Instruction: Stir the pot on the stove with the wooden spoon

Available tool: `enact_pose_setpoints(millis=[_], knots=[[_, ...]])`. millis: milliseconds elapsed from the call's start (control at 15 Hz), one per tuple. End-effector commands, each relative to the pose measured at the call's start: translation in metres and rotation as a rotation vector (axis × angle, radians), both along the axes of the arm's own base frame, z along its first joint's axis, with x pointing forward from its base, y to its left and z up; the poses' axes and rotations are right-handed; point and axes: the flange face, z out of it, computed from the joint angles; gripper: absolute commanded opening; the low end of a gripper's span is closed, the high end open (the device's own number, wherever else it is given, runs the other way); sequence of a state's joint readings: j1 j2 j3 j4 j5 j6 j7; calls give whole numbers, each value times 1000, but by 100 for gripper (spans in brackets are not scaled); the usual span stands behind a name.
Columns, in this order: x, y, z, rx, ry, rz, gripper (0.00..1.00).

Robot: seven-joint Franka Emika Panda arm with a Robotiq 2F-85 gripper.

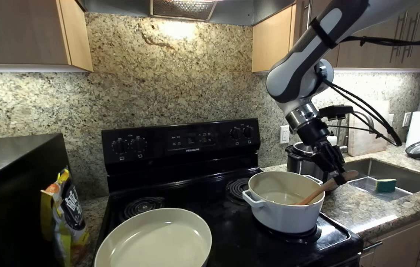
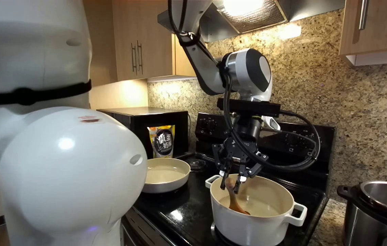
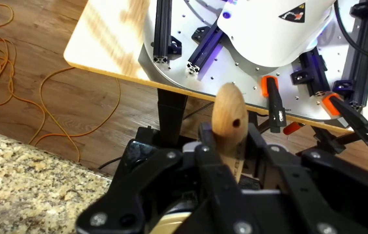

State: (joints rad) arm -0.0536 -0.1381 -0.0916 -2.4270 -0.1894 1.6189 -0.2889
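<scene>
A white round pot (image 1: 284, 215) (image 2: 248, 229) with side handles sits on a front burner of the black stove (image 1: 228, 226). Its pale interior shows in both exterior views; what it contains is hard to make out. The wooden spoon (image 1: 315, 194) (image 2: 233, 201) slants over the rim, its lower end down inside the pot. My gripper (image 1: 337, 178) (image 2: 230, 184) is shut on the upper handle, just above and outside the rim. In the wrist view, the spoon's handle end (image 3: 229, 110), with a small hole, sticks out between the fingers (image 3: 207, 133). The spoon's bowl is out of sight there.
A wide shallow pale dish (image 1: 158, 241) occupies the stove's other front side. A taller steel pot (image 1: 302, 163) stands on the counter beside the stove, near the sink (image 1: 417, 178) with a sponge (image 1: 385, 185). A snack bag (image 2: 162, 140) leans by the microwave (image 2: 138, 116).
</scene>
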Motion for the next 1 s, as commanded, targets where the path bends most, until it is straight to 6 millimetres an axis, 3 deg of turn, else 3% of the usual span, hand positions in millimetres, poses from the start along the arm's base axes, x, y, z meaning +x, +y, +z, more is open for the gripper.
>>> enact_pose_setpoints(millis=[0,467,733,933], knots=[[-2,-11,13,-92,-42,-80,7],[19,-20,19,-149,-161,-185,7],[44,-13,15,-173,-252,-182,7],[51,-1,10,-159,-239,-144,7]])
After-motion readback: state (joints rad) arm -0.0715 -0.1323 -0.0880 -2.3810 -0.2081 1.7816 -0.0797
